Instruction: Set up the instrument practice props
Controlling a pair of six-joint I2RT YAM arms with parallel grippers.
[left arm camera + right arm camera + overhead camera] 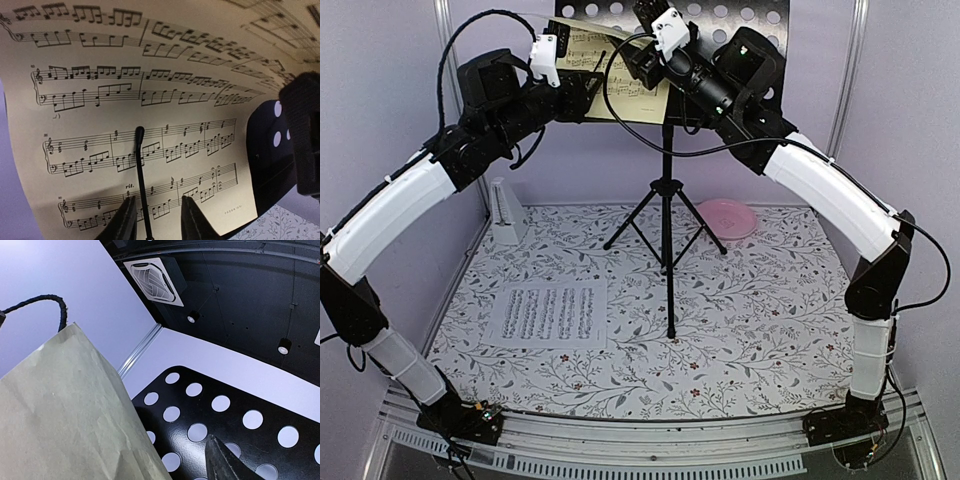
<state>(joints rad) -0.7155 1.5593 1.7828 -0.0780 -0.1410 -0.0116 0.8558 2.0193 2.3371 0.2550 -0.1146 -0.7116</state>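
Floral counter (770,320): yellowish page (615,80) sits on the music stand (667,230); white page (548,313) and metronome (506,212) wait left of it, I judge. My left pincer (158,220) is parted, empty; the right pincer (640,62) is parted too.

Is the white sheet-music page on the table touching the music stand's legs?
Apart. The top view shows patterned table cover between the white page and the music stand, even its nearest leg.

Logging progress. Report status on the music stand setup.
Left gripper open, facing yellowish sheet. Right gripper open. Sheet up on music stand, white sheet flat on table. Thin black rod lies across sheet face.
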